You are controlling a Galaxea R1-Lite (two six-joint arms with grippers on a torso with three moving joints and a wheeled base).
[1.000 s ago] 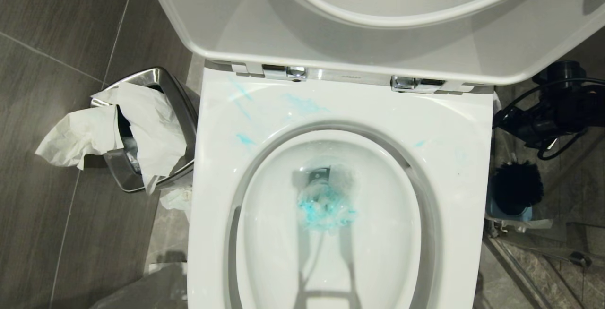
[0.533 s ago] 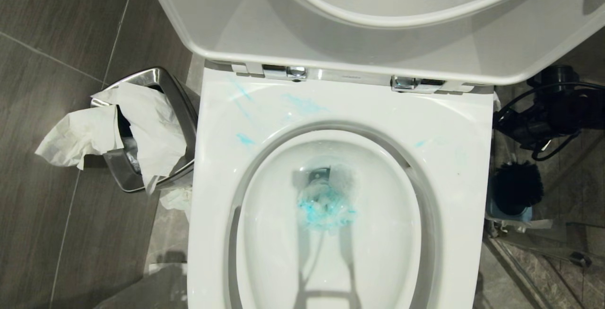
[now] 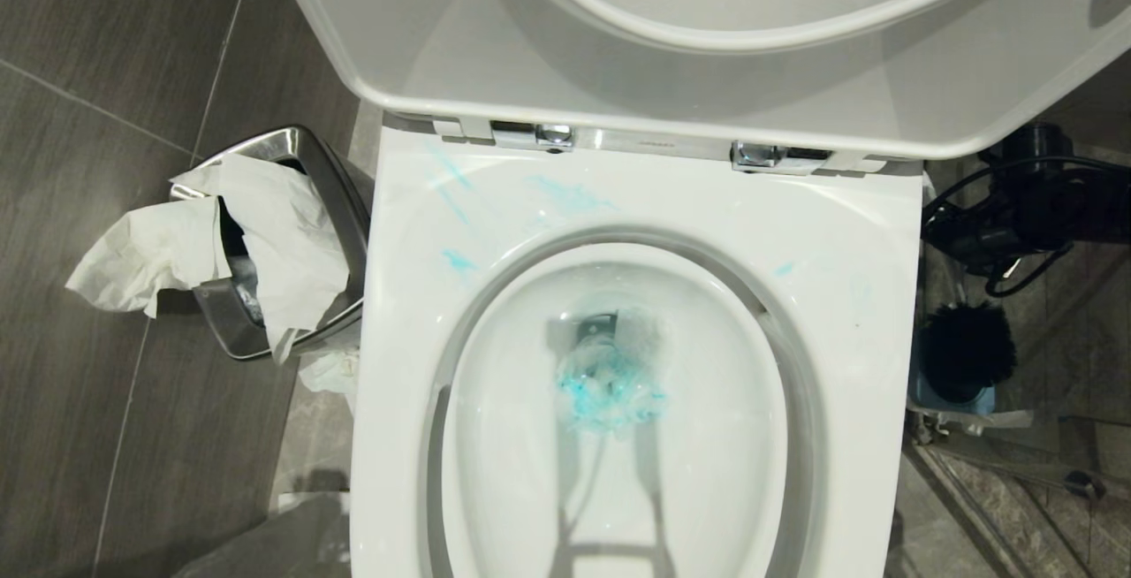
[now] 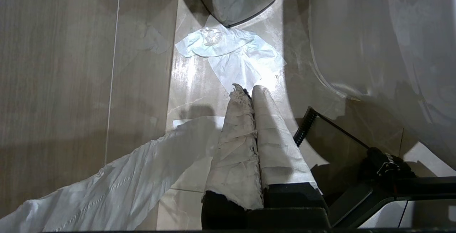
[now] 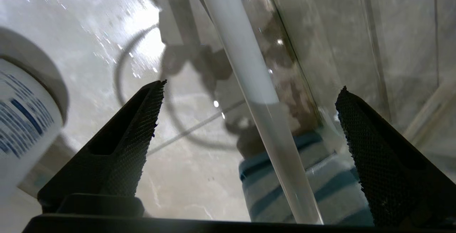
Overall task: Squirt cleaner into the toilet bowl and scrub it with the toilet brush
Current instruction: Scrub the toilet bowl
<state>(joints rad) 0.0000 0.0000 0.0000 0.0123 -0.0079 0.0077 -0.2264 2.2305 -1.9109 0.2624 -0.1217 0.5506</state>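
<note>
Fingers (image 5: 135,133) of my right gripper (image 5: 249,119) are standing spread wide, one on each side of the toilet brush (image 5: 249,72), and neither pad is touching its handle — nothing is being held yet. That handle is running slim, round and smooth between them, white up top and greyer toward the striped blue holder (image 5: 313,176) below; in the head view the black bristle head (image 3: 967,344) is sitting in that holder on the floor to the right of the toilet bowl (image 3: 848,233).

What I am worrying about: glossy plastic against my ribbed black pads could be twisting or sliding if I close off-centre, and a tilted pull might be dragging the light holder up with the brush. A white bottle with blue print (image 5: 25,119) is crowding one finger (a nudge could be tipping it).

Cleaner (image 3: 605,384) is already pooling turquoise at the bottom of the glazed bowl, with thin smears on the flat rim.

My left gripper (image 4: 247,94), paper-wrapped, is hanging pressed together — low over the floor tiles beside the bowl.
</note>
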